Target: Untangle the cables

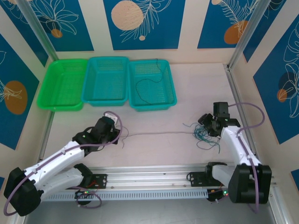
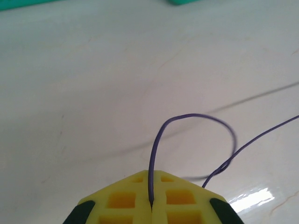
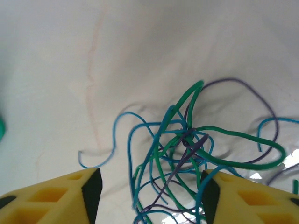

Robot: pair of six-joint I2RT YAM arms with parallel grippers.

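At the left wrist frame's bottom centre I see the left fingers (image 2: 119, 201) clamped on a thin purple cable (image 2: 196, 115), in the right wrist frame the right fingers (image 3: 51, 196) wide above the tangled green, blue and purple cables (image 3: 187, 140), and overhead that strand (image 1: 154, 134) crossing the white desk (image 1: 154, 116).

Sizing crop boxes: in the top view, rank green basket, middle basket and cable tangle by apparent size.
1. green basket and middle basket: they look alike, with near-equal footprints side by side, so I won't rank them.
2. tangle: clearly smallest, a loose clump by the right arm.
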